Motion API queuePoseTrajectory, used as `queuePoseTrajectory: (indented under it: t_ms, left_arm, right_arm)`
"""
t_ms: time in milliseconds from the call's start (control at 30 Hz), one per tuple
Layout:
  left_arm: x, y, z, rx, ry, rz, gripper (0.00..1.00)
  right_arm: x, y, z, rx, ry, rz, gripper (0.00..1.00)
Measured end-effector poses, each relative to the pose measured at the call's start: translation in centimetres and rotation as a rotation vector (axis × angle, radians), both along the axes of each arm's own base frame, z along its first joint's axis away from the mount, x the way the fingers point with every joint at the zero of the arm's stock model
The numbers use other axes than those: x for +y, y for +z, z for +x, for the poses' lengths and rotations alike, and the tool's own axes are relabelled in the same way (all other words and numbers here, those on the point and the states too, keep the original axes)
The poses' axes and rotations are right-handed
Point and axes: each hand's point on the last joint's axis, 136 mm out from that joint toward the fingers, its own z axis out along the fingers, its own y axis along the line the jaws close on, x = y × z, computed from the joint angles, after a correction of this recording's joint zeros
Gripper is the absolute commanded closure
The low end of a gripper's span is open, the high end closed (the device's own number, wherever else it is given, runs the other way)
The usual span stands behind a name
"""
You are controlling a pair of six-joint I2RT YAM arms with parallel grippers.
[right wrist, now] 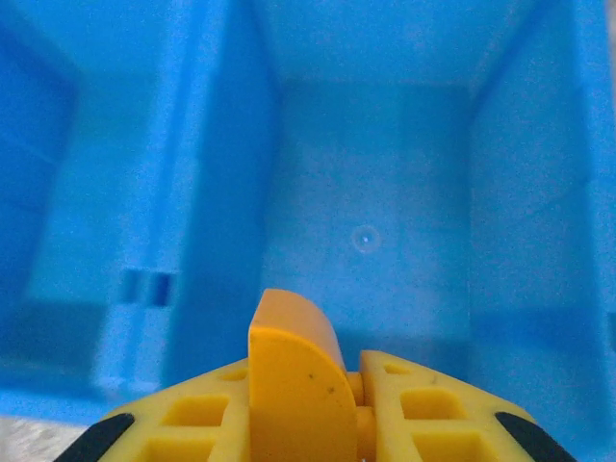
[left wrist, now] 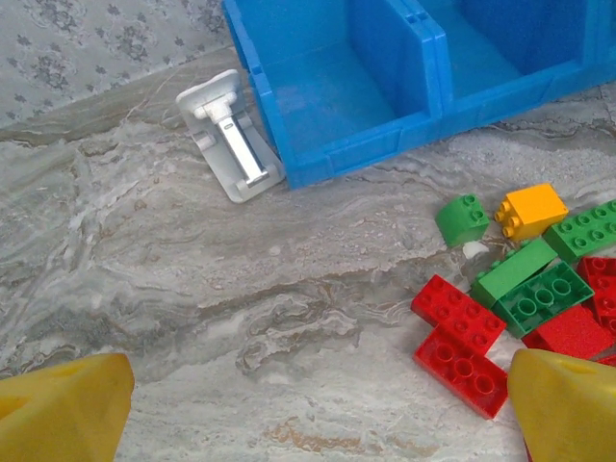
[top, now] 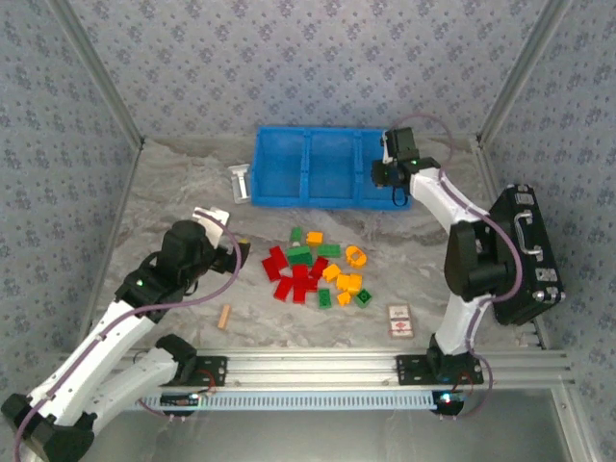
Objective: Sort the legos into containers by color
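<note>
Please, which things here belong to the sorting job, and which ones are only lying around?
Job: legos; blue bin; orange brick in the right claw.
Lying about: black case; wooden stick; red-and-white card; white plastic piece.

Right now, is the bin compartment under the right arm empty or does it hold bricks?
Empty: the compartment has a bare floor in the right wrist view. An orange brick is pinched between the right fingers above it.
</note>
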Motion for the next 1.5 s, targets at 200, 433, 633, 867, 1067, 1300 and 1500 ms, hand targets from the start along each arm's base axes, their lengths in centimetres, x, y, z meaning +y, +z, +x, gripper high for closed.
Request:
queuePoseTrajectory:
  t_ms: [200,433,633,867,1067,1300,1500]
  left_arm:
    - [-0.2,-0.1,-0.1,0.010,0.001,-0.021,0.00]
    - [-0.4,-0.1,-0.2,0.021,0.001,-0.048,0.00]
    - [-0.5,0.7,-0.6,0.008,-0.011,-0.076,0.00]
    - [-0.7,1.4,-1.1,-0.011,-0.034,-0.104,0.00]
    - [-1.1,1.4,-1.3,-0.003,-0.055,-0.114,0.00]
    - [-1.5,1.2,-1.4,0.017,-0.066,-0.143,0.00]
    - [-1.7,1.3,-1.4,0.021,-0.064,-0.162,0.00]
  right_arm:
    - [-0.3,-2.0,2.0,0.031,-0.021,0.000,0.63]
    - [-0.8,-0.2,3.1,-0.010,-0.032,0.036,0.53]
    - [0.4,0.9,-0.4,0.005,0.042,0.020,0.29]
    - [5.6,5.3,-10.5,-0.029,0.243,0.041,0.19]
    - [6.7,0.3,-16.3,0.105,0.325,-0.004,0.15]
    - [6.2,-6.3,-19.5,0.268,0.320,-0.077,0.15]
    - [6.6,-9.1,-19.4,0.312,0.307,-0.083,0.16]
